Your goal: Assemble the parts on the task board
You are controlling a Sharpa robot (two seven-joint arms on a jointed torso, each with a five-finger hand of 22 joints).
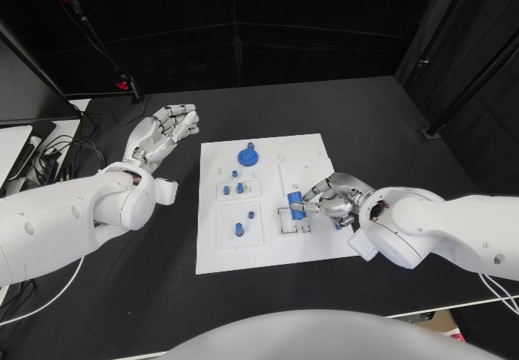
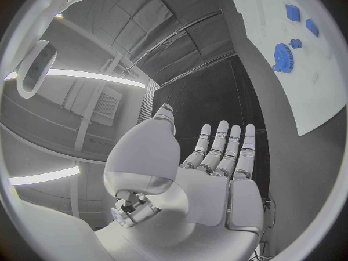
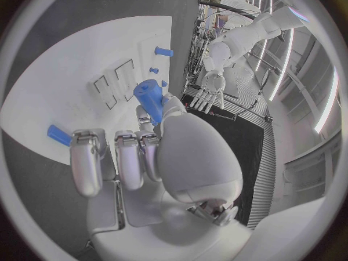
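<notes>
While the right hand (image 1: 331,199) sits over the right-centre of the task board (image 1: 265,259) in the head view, it pinches a short blue cylinder (image 1: 295,204) between thumb and fingers, the rest of the hand curled behind it. The right wrist view confirms the grip: cylinder (image 3: 149,96) held at the fingertips, its free end pointing out over the white plate (image 3: 65,81). Just beside it lie the outlined slots (image 3: 116,84), the likely seat.

Left hand (image 1: 162,132) holds nothing, fingers loosely curved above the black table (image 1: 325,105) at upper left of the frame, off the board's left edge. Left wrist view agrees: fingers (image 2: 225,148) slightly bent and side by side.

Other parts on the board: blue gear (image 1: 249,157) near the top centre, small blue pegs (image 1: 235,182) in the left panels, one more blue piece (image 3: 58,136) at lower left of the right wrist circle.

Judgement, step in hand: seating the cylinder in its fixture near the board's right-centre. To do it well:
- align the cylinder's long axis with the slot before lowering
- come down slowly and keep the pinch light
- release only once the part rests without rocking
- the cylinder is still clear of the board
</notes>
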